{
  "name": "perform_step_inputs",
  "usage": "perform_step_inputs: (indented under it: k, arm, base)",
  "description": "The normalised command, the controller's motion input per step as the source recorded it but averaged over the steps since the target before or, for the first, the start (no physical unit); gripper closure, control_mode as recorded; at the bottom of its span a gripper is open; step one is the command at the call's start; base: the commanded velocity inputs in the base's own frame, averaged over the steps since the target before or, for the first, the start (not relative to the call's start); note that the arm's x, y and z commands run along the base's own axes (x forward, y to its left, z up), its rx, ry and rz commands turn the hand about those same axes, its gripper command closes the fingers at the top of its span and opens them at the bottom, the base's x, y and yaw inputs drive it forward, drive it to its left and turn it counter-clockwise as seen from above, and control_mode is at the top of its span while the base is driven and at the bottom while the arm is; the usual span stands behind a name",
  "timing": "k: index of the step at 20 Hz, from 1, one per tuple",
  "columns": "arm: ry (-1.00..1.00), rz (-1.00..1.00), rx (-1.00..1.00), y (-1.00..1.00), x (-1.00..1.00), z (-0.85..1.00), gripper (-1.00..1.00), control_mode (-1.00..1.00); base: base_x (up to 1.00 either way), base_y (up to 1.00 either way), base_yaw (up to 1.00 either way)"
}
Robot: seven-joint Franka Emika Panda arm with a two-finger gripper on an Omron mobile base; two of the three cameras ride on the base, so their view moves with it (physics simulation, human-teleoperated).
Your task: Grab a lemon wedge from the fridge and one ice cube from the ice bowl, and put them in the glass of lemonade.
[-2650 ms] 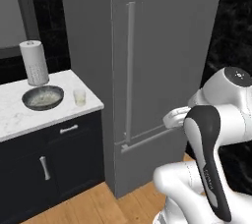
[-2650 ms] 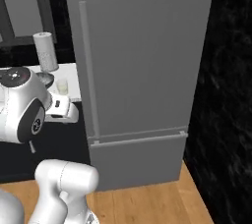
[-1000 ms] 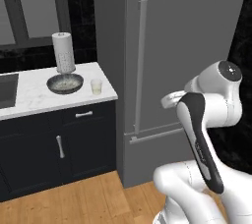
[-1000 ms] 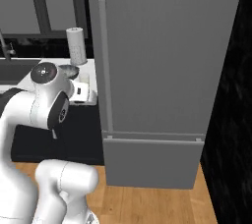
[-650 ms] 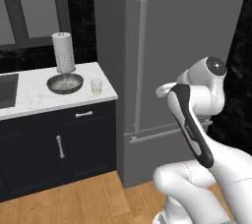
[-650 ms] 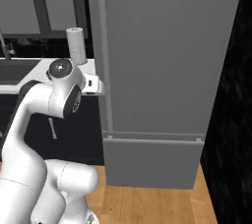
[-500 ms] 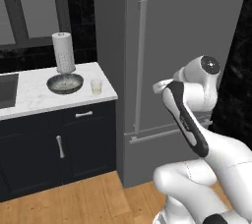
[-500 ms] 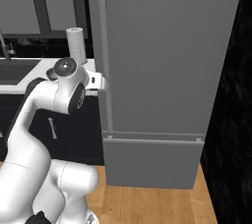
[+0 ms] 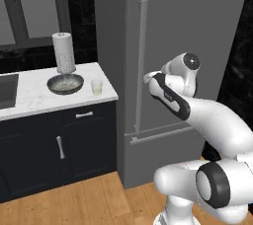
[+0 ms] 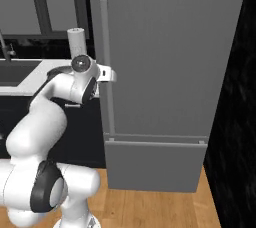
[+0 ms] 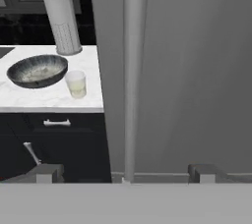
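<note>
Two dark finger tips stand wide apart at the bottom of the hand view, one on each side of the fridge's long vertical bar handle point(image 11: 134, 70), and nothing lies between them but that bar; the gripper point(image 11: 125, 173) holds nothing. From the left base view the gripper point(image 9: 148, 77) sits just beside the handle point(image 9: 141, 66) at about mid-height, and the right base view shows it point(image 10: 111, 76) right against the same bar point(image 10: 106, 67); whether a finger touches it I cannot tell.

The fridge point(image 9: 192, 26) is a tall, matte grey box with flat, smooth doors, both shut, and a horizontal bar across the lower drawer point(image 10: 155, 143). No writing or label can be read on it.

Left of the fridge runs a white marbled counter point(image 9: 29, 98) over dark navy cabinets point(image 9: 54, 150) with small pale handles. On the counter, near the fridge side, stands the glass of lemonade point(image 9: 97, 87), a small clear tumbler with pale yellow liquid point(image 11: 77, 83). Just beside it, apart from it, lies the ice bowl point(image 9: 64, 84), wide, shallow and round, dark mottled outside with a pale speckled inside point(image 11: 37, 70); single ice cubes are too small to tell. Behind the bowl stands a white perforated paper-towel cylinder point(image 9: 63, 52), upright.
</note>
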Motion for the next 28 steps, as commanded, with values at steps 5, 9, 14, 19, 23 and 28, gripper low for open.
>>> perform_step_inputs:
  k: [5, 9, 14, 19, 23, 28]
  arm:
    - [0.00, 0.03, 0.04, 0.05, 1.00, 0.02, -1.00, -1.00]
    - [-0.01, 0.04, 0.00, 0.13, 0.84, -0.02, -1.00, -1.00]
    - [-0.08, 0.04, 0.00, 0.19, 0.79, -0.36, -1.00, -1.00]
    - [-0.15, 0.00, 0.00, -0.01, 0.77, -0.37, -1.00, -1.00]
    - [-0.10, 0.00, 0.00, -0.09, 0.77, -0.30, -1.00, -1.00]
    - [-0.01, 0.00, 0.00, -0.33, 0.96, -0.17, -1.00, -1.00]
  base:
    - [0.00, 0.00, 0.00]
    - [0.00, 0.00, 0.00]
    - [0.00, 0.00, 0.00]
    - [0.00, 0.00, 0.00]
    - [0.00, 0.00, 0.00]
    - [0.00, 0.00, 0.00]
